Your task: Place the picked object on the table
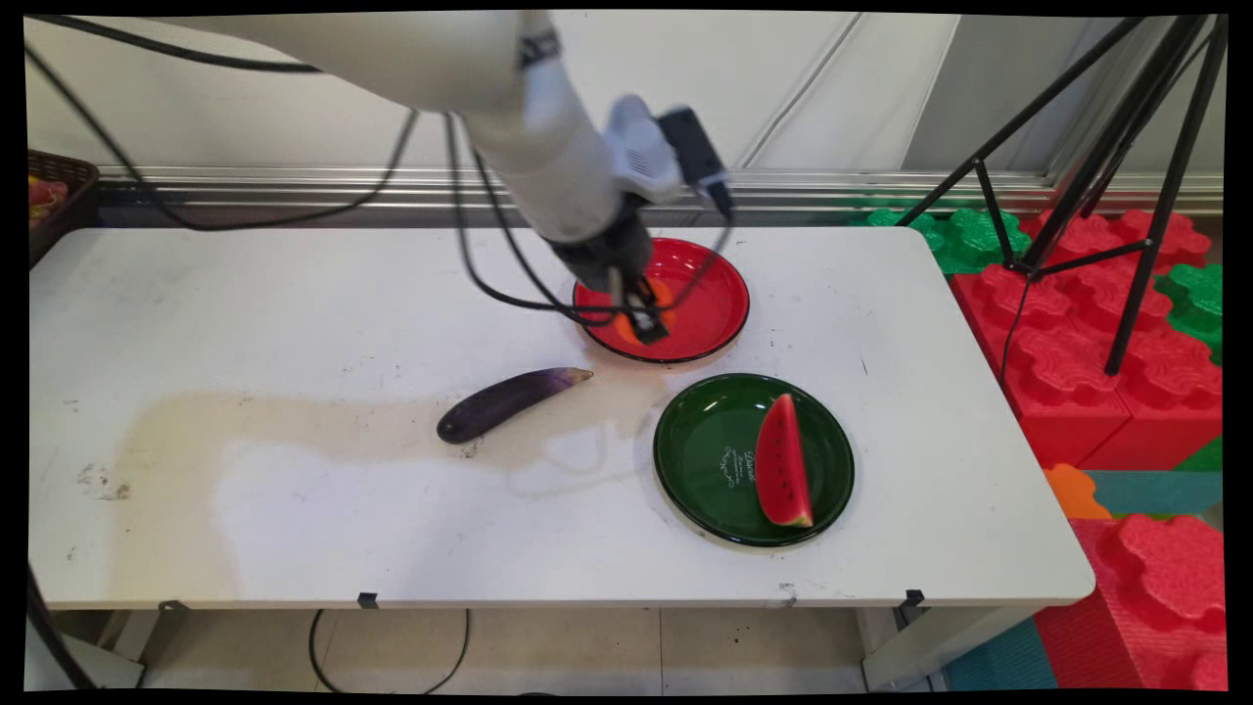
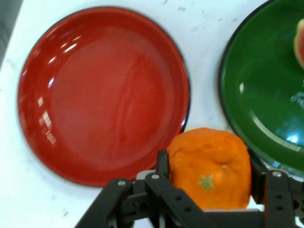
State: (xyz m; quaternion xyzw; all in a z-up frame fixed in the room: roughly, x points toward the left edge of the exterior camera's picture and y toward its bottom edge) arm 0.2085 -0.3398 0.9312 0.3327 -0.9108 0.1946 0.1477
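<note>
My end effector grips an orange above the red plate; next, I judge, carrying it away from the plate.

pincer clasping orange fruit over red plate, eggplant nearby, watermelon slice on green plate

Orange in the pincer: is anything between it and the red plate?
Nothing visible. The pincer holds the orange above the red plate, and that plate is bare. The eggplant and the green plate with the watermelon lie off to the side.
</note>
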